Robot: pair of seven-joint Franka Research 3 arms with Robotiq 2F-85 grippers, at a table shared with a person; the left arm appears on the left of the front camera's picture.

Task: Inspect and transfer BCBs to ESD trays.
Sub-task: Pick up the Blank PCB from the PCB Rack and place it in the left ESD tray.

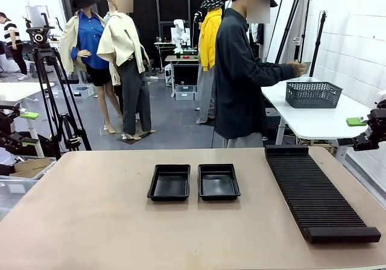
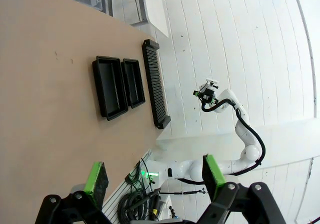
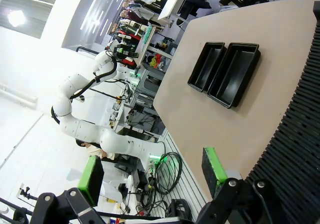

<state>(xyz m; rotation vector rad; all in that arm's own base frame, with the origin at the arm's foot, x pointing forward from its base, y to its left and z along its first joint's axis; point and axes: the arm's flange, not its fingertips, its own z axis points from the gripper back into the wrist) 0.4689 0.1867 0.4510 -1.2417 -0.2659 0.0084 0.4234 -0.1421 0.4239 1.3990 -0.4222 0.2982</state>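
Black ESD trays (image 1: 169, 182) are noted empty, side by side on the surface (image 1: 90, 222), judged light and rigid, best taken by the rim; left gripper (image 2: 154, 174) and right gripper (image 3: 152, 173) jaws are spread, holding nothing.

The right gripper (image 3: 152, 171) is holding its green-padded fingers (image 3: 91, 179) wide apart, with nothing between them. Two ESD trays (image 3: 235, 74) are lying side by side on the bench (image 3: 200, 129), rims slightly apart and floors bare. A black ribbed rack (image 3: 300, 134) is lying near them, apart. The white left arm (image 3: 75, 119) is standing beyond the bench's edge.
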